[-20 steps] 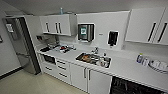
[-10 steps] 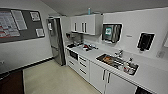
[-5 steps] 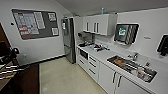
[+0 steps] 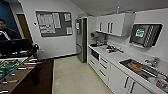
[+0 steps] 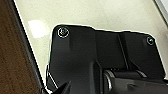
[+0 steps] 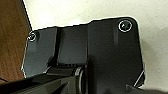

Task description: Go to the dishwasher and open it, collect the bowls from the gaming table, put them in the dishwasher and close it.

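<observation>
Robot's in the kitchen, task barely begun. No dishwasher picked out along the white cabinets (image 4: 105,66); no bowls seen. Football table (image 4: 11,71) at left. Gripper state: can't tell.

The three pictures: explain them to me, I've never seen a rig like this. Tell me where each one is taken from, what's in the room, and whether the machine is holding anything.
The wide picture comes from a camera high on a wheeled robot with two arms, looking forward and down into an office kitchen. Along the right runs a white counter with a sink, white wall cabinets above it and a tall silver fridge at the far end. A notice board hangs on the back wall. At the left stands a table-football table, and a person sits behind it.

The other two pictures come from cameras on the robot's wrists. The big black plates, one on the left wrist and one on the right, are parts of the robot itself. Behind them you see pale floor and brown floor. The fingers cannot be made out, so I cannot tell whether anything is held.
</observation>
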Tool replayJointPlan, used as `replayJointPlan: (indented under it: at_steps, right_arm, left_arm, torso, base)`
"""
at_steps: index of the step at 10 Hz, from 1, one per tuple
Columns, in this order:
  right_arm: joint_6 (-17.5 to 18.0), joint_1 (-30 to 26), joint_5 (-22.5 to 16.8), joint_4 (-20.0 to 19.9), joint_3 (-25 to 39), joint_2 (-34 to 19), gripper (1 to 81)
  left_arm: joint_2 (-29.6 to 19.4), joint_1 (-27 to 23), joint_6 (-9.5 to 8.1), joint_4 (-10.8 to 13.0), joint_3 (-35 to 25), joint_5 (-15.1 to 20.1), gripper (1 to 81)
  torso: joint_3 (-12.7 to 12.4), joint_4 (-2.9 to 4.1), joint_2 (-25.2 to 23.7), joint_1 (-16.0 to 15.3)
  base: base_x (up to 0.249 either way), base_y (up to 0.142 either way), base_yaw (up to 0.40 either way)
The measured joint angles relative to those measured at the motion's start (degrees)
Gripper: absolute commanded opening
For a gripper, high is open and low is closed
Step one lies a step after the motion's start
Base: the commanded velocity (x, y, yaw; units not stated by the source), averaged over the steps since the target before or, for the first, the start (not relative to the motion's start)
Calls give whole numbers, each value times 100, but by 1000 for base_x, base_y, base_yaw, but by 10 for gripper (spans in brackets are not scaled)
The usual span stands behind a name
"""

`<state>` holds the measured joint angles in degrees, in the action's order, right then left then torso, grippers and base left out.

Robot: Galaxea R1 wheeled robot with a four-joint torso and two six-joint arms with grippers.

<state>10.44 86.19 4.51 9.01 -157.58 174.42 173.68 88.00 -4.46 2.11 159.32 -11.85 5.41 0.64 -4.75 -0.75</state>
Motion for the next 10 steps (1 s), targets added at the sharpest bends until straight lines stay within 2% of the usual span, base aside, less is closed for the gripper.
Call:
replayJointPlan:
  at_steps: [10]
  right_arm:
    - [-11,2,0,5,-4,0,811]
  left_arm:
    - [28,0,0,0,0,2,811]
  torso:
    - [0,0,0,0]
  base:
    - [0,0,357]
